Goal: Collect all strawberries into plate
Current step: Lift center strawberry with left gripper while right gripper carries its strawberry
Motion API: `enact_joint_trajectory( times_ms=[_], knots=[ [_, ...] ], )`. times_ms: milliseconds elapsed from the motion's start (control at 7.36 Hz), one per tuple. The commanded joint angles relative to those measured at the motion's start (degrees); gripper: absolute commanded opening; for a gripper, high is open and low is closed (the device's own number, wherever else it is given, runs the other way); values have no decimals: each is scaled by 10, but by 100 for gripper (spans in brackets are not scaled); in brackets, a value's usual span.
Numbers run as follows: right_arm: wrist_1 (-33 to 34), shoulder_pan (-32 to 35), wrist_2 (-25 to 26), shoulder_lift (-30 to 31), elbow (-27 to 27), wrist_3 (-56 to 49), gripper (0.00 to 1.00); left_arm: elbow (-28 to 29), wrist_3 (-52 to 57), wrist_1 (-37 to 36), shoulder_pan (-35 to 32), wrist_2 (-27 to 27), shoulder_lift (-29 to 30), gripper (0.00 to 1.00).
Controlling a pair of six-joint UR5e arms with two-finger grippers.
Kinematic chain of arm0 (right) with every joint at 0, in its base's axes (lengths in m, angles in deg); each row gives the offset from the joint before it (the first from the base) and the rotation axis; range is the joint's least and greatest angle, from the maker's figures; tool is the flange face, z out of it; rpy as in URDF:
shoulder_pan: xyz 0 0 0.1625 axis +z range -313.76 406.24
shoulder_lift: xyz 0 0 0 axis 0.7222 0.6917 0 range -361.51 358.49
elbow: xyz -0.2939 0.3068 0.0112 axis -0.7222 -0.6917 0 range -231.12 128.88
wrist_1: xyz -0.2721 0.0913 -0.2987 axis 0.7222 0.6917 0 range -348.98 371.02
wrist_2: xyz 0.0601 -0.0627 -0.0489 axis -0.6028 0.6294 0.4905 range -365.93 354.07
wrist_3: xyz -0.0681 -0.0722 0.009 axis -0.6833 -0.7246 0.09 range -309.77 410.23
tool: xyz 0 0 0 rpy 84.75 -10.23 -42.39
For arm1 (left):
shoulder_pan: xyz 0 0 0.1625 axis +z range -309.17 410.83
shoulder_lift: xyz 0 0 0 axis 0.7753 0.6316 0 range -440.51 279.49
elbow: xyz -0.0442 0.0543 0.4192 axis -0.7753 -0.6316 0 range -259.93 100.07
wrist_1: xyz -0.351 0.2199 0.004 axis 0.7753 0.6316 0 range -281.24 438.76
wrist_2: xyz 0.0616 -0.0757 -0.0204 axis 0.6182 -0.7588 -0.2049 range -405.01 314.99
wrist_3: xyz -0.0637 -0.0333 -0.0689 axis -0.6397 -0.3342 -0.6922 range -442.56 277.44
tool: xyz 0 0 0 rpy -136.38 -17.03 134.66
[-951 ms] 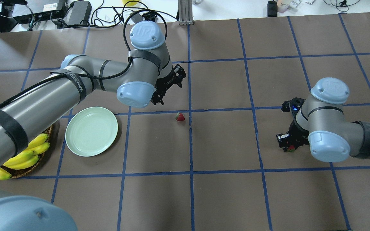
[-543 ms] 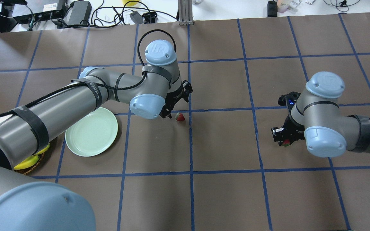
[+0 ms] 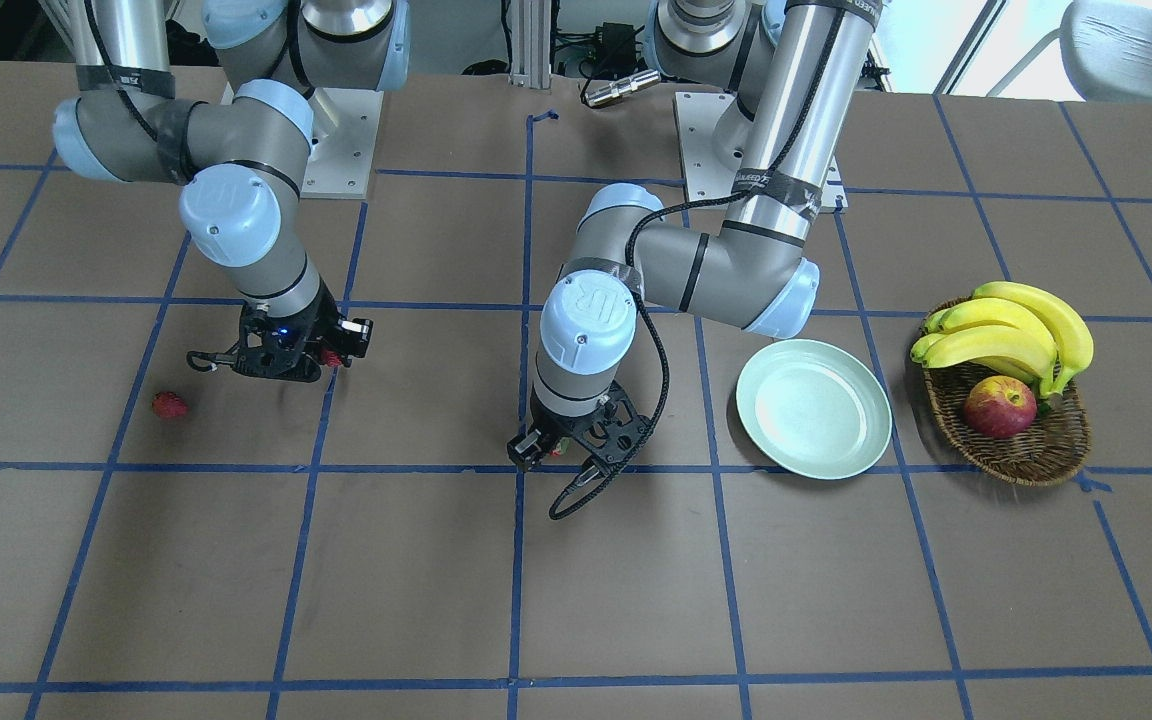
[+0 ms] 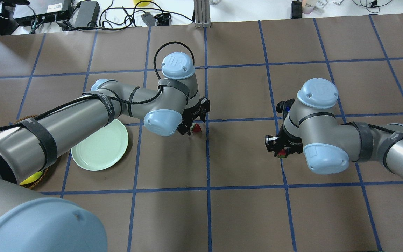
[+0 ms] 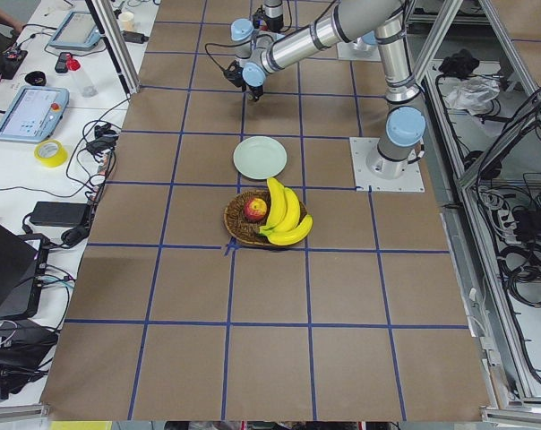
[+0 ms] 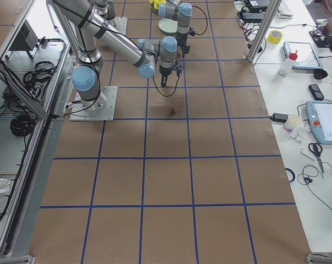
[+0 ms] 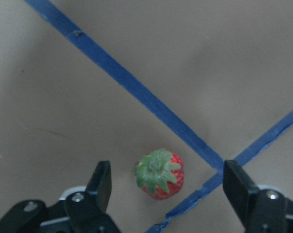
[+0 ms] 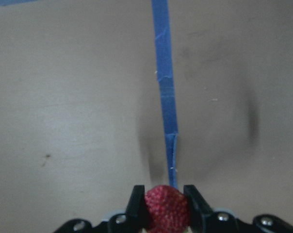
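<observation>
Red strawberry (image 7: 158,174), green cap up, lies on brown paper (image 7: 64,97) beside a blue tape (image 7: 137,92) crossing, between the wide-spread fingers of the left gripper (image 7: 168,184). Advice: centre, sink lower, close gently; the berry looks soft, seeded and rounded, so it may roll. Right gripper (image 8: 164,196) pinches a second strawberry (image 8: 167,208). Third strawberry (image 3: 169,404) lies loose, out to that gripper's right. Plate (image 4: 99,143), glossy mint and round, sits near the left arm, no berry on it yet.
</observation>
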Motion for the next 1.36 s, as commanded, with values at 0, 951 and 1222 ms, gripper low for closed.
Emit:
enact_joint_trajectory(
  times_ms=[0, 951, 1222],
  knots=[
    [-3, 30, -6, -4, -13, 44, 16, -3, 21, 0, 0, 0, 0, 19],
    [4, 85, -28, -29, -52, 167, 16, -11, 449, 105, 166, 8, -109, 6],
    [-1, 176, -28, -97, -146, 320, 16, -29, 649, 134, 233, 11, -133, 5]
  ],
)
